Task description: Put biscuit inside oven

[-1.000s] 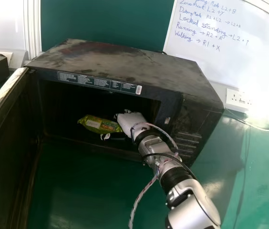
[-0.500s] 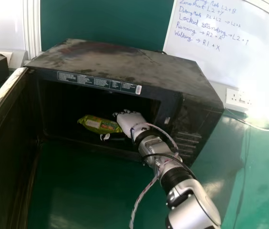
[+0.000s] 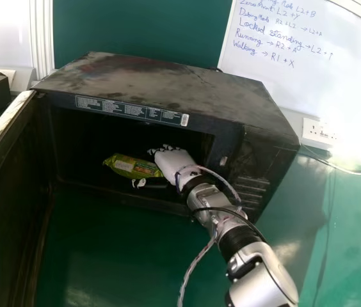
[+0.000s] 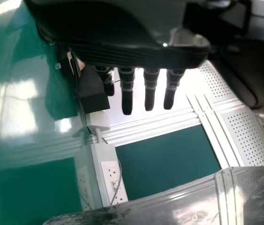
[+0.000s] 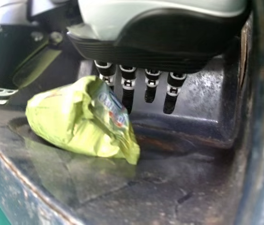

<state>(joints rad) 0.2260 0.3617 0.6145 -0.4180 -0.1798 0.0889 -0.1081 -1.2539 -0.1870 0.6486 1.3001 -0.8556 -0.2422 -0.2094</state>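
Biscuit packet (image 3: 132,167): crinkled, glossy wrapper in yellow-green, plump in the body and pinched flat at one sealed end; it lay on the oven's dark floor, inside the cavity.
Right hand (image 3: 174,163): reached into the oven beside the packet, its back smooth and pale, its underside black and ribbed.
Right fingers (image 5: 173,89): slim, dark and jointed with bright metal, straight and widely parted from the thumb (image 5: 0,93); the packet sat between them with nothing curled round it. Whether finger and wrapper touched could not be told.
Microwave oven (image 3: 168,80): black, boxy metal shell, its top dulled by chalky smears and scuffs, with slotted ridges low on the front at the right.
Oven door (image 3: 4,173): swung open at the left, dark inside, its upper edge pale and worn.
Cavity floor (image 5: 94,183): dark, scratched and stained, with a faint sheen.
Left hand (image 4: 122,51): outside the oven in the left wrist view, fingers straight, holding nothing.
Table (image 3: 123,249): smooth green surface, with glossy patches of reflected light.
Whiteboard (image 3: 308,64): shiny white sheet with blue handwriting, behind the oven.
Socket box (image 3: 319,132): white, rectangular plastic, near the oven's right side.
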